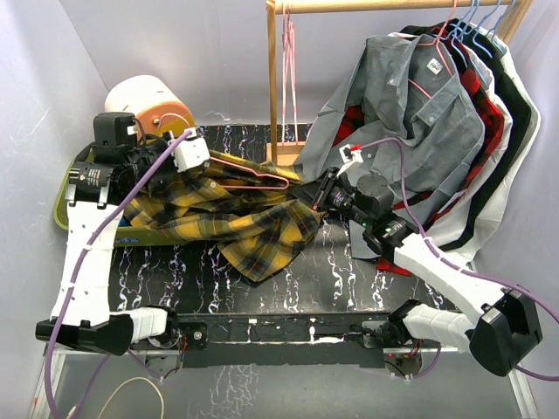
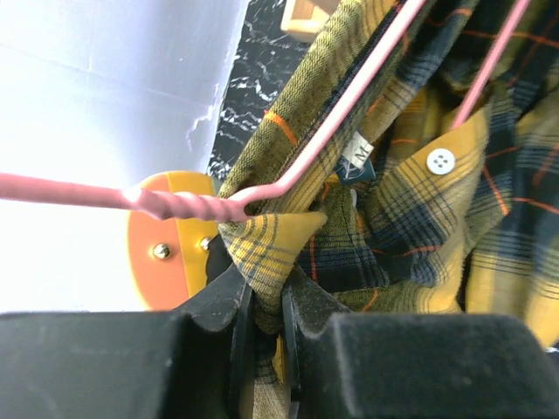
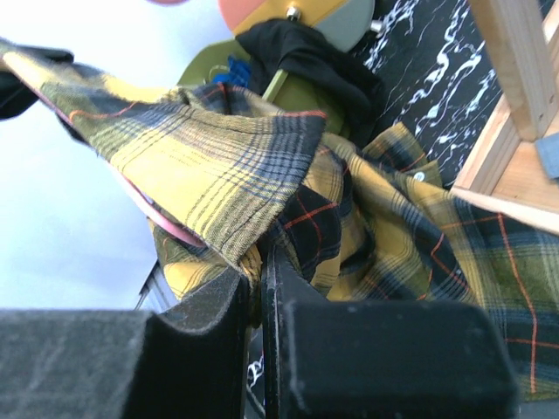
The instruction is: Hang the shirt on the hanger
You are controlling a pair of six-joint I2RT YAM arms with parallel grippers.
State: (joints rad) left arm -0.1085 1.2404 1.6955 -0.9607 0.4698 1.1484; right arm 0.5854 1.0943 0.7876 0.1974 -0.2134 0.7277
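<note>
The yellow, black and dark-green plaid shirt lies bunched across the middle of the table. The pink hanger lies partly inside it, one shoulder end sticking out on top. My left gripper is shut on the shirt's collar fabric, right below the hanger's twisted neck. My right gripper is shut on a fold of the shirt at its right side. The hanger's pink edge shows under the raised fabric. The size tag and a white button face the left wrist camera.
A wooden rack stands at the back with a spare pink hanger. A grey shirt, a red-and-black plaid shirt and others hang at right on pink and blue hangers. An orange-and-yellow drum and a green tray sit at left.
</note>
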